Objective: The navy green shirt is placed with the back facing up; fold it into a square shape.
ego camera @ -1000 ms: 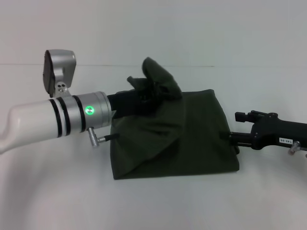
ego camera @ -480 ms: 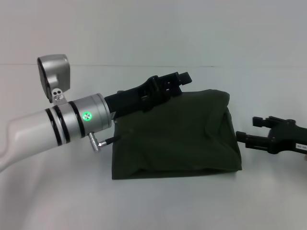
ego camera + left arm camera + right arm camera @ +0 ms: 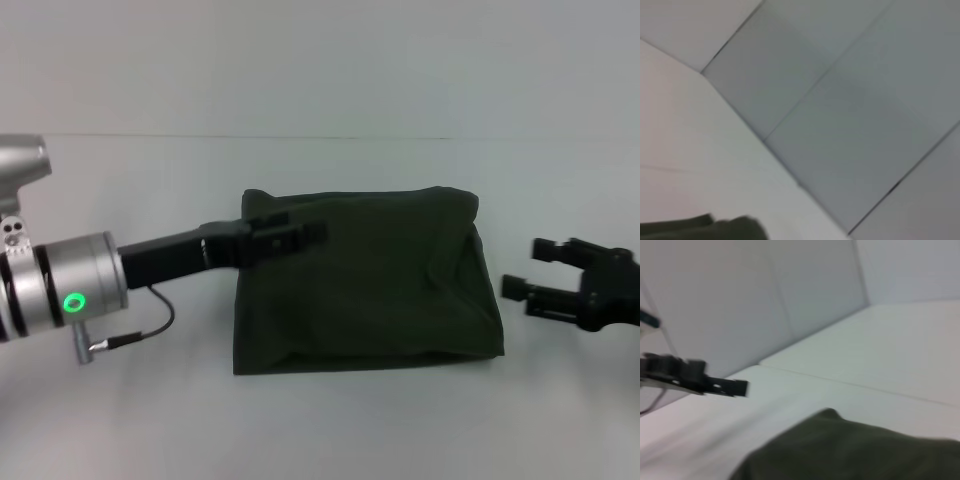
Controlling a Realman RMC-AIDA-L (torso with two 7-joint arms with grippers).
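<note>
Head view, shirt: we are seeing the large dark olive-green soft cotton shirt (image 3: 365,280) lying folded into a near-square bundle on the white table (image 3: 330,420), plain side up, no lettering showing.
Head view, left gripper: our black left gripper (image 3: 300,232) is hanging over the shirt's upper left corner, fingers opening and holding no cloth as far as we can judge.
Head view, right gripper: our black right gripper (image 3: 535,268) is sitting just beside the shirt's right edge, apart from it, fingers spread and empty.
Left wrist view: we are getting only a dark sliver of the shirt (image 3: 700,229) at the frame's edge, with grey wall panels beyond.
Right wrist view: we are looking across the shirt (image 3: 855,450) toward the left gripper (image 3: 737,386) farther off.
Key relation: the shirt is lying between both grippers, its long axis running left to right; the left gripper is nearer, directly over the cloth.
Judgement: we are reading the fold as nearly or fully done.
</note>
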